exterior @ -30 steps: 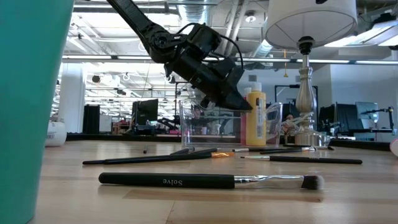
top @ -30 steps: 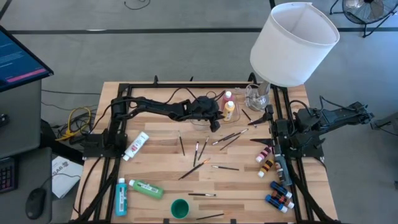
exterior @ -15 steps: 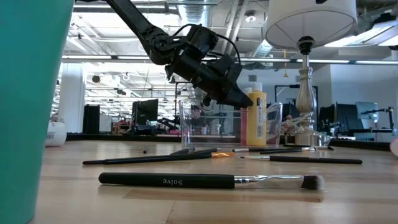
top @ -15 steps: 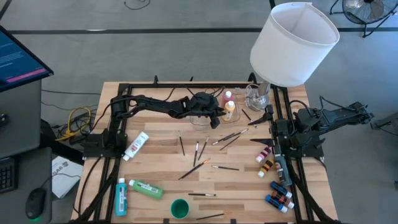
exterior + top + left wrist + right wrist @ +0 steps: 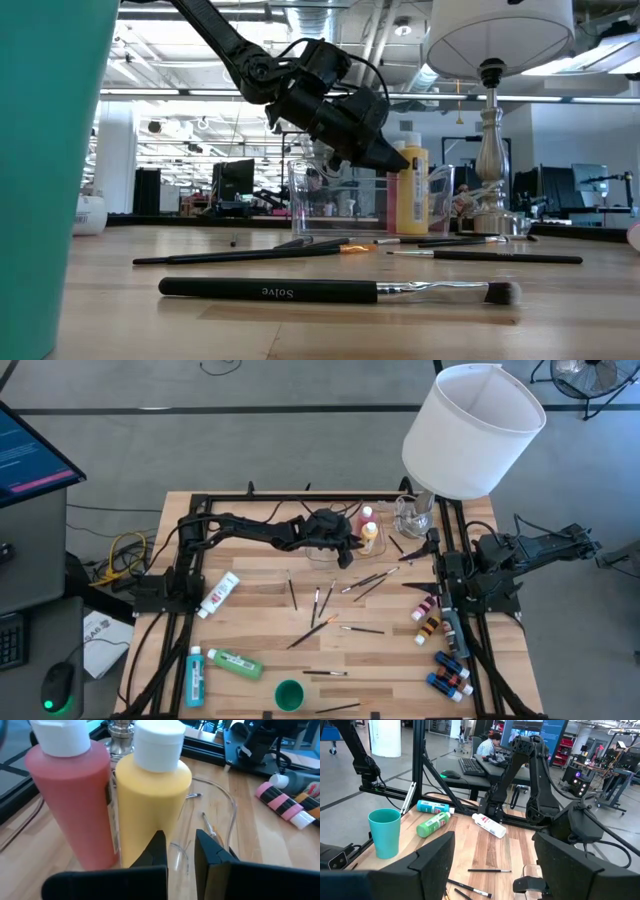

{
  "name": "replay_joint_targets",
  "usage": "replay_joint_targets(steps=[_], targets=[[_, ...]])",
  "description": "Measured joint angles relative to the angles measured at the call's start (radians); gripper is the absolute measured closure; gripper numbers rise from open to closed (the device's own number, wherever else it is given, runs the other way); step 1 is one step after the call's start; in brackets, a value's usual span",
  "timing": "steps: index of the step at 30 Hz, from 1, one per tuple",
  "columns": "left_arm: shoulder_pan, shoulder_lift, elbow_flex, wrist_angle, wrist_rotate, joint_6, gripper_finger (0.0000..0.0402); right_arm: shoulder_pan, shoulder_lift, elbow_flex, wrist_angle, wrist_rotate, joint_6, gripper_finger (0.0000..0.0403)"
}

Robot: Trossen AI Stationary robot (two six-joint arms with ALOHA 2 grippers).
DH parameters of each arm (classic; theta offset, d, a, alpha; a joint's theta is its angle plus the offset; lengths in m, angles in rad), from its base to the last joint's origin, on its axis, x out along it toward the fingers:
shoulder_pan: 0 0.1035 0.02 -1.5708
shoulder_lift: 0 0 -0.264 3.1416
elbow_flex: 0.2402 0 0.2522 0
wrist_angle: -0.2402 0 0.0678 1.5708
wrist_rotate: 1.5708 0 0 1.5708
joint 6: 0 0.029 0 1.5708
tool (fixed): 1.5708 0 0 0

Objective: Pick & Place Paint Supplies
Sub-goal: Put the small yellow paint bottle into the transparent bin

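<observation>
Your left gripper (image 5: 347,556), jaws pressed together and empty, hovers upper-centre beside the yellow white-capped paint bottle (image 5: 370,537); thin dark-handled brushes (image 5: 328,603) litter the wooden table (image 5: 250,615); the right gripper (image 5: 432,547) waits spread. Mostly undone.

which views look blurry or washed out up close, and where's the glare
Low view: teal cup fills the left edge, out of focus; ceiling lights glare behind. Left wrist view: shut left pincer and yellow bottle look soft. Right wrist view: right pincer fingers blurred.
</observation>
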Motion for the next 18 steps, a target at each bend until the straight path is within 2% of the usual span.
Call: replay_joint_targets(steps=[13,18], targets=[[-0.006,0.062,0.001,0.028,-0.021,0.026,0.0401,0.0,0.0,0.0,0.0,0.0,0.0,0.0135],[-0.006,0.062,0.001,0.049,-0.068,0.045,0.0401,0.0,0.0,0.0,0.0,0.0,0.0,0.0135]])
